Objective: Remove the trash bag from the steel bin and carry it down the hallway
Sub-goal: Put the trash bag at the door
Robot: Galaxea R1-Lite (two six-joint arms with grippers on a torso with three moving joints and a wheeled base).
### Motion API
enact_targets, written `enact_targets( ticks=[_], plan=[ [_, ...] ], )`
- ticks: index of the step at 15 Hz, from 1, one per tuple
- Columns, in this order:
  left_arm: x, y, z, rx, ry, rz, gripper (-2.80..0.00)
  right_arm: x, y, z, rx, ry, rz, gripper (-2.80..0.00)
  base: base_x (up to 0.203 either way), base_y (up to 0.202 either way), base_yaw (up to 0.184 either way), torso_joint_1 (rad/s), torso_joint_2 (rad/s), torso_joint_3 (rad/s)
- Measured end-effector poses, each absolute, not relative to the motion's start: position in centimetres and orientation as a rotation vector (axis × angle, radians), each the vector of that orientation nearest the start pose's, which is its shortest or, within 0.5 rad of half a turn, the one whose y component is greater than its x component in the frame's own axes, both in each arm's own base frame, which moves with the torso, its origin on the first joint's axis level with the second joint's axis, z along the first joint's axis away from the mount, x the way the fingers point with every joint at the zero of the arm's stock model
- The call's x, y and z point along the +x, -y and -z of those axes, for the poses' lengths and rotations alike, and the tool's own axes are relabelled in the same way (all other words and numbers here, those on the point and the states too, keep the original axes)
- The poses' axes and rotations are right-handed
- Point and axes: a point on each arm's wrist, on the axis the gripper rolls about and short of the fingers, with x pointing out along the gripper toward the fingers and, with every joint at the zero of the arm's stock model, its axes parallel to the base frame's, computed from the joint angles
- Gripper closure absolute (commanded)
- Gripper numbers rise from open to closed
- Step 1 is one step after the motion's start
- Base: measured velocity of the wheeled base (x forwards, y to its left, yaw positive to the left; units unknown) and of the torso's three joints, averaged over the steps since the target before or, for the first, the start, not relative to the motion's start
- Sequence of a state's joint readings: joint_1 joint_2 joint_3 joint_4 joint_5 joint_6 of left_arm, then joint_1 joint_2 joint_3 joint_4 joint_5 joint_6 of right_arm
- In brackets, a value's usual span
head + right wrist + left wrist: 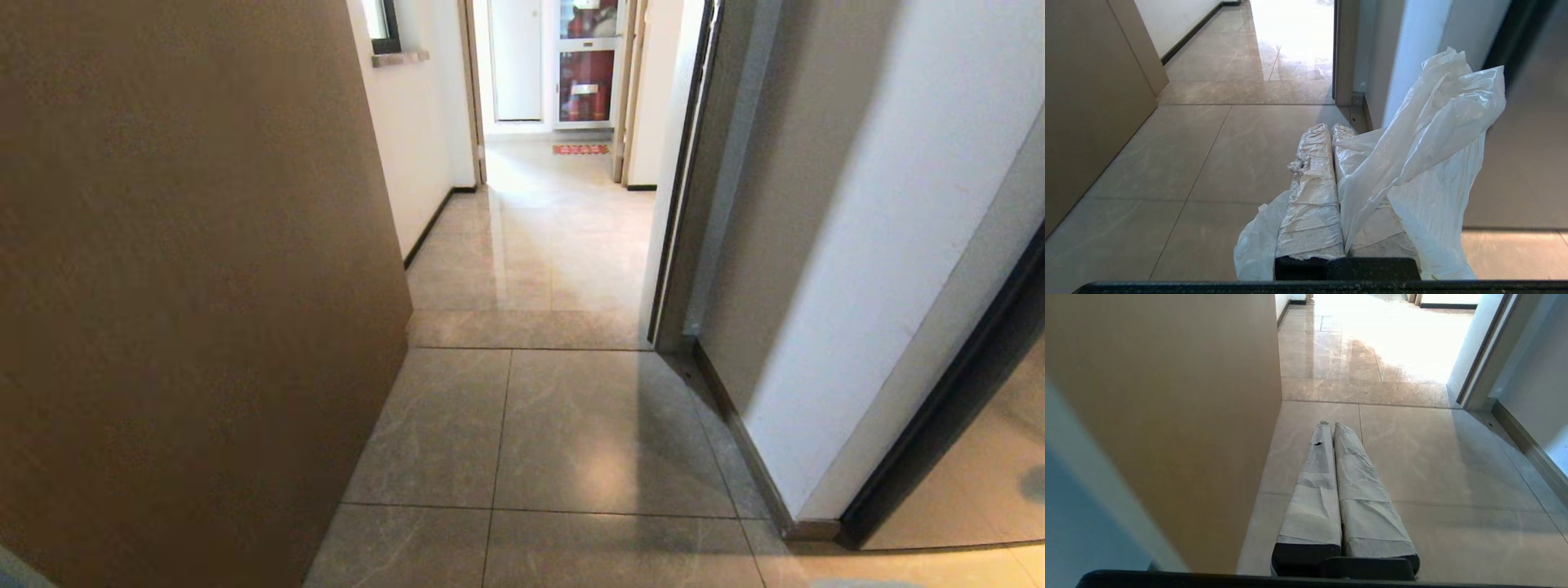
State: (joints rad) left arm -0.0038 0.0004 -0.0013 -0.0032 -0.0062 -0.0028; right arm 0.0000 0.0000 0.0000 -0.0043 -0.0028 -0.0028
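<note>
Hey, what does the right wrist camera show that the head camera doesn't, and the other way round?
Only the right wrist view shows the right pincer, shut on the thin white translucent plastic trash bag draped over it. Only the head view shows the far end of the hallway: a glass-fronted cabinet with red contents and a small red floor mat. Both share the glossy beige marbled tiles, the brown panel on the left, and the doorway ahead.

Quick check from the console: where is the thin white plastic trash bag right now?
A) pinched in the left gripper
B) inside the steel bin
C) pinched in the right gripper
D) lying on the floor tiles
C: the right wrist view shows the thin white plastic trash bag draped over and clamped between the shut fingers of the right gripper.
</note>
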Motion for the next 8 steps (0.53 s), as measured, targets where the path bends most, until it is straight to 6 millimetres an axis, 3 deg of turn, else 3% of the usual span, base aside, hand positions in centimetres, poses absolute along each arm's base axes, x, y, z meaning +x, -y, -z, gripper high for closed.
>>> enact_targets(
  ticks=[8],
  plan=[
    [-2.29, 0.01, -7.62, -0.003, 0.004, 0.009, 0.00, -2.28, 0.01, -7.59, -0.002, 0.004, 0.003, 0.00, 0.192, 0.000, 0.001, 0.003, 0.00, 0.001]
  ],
)
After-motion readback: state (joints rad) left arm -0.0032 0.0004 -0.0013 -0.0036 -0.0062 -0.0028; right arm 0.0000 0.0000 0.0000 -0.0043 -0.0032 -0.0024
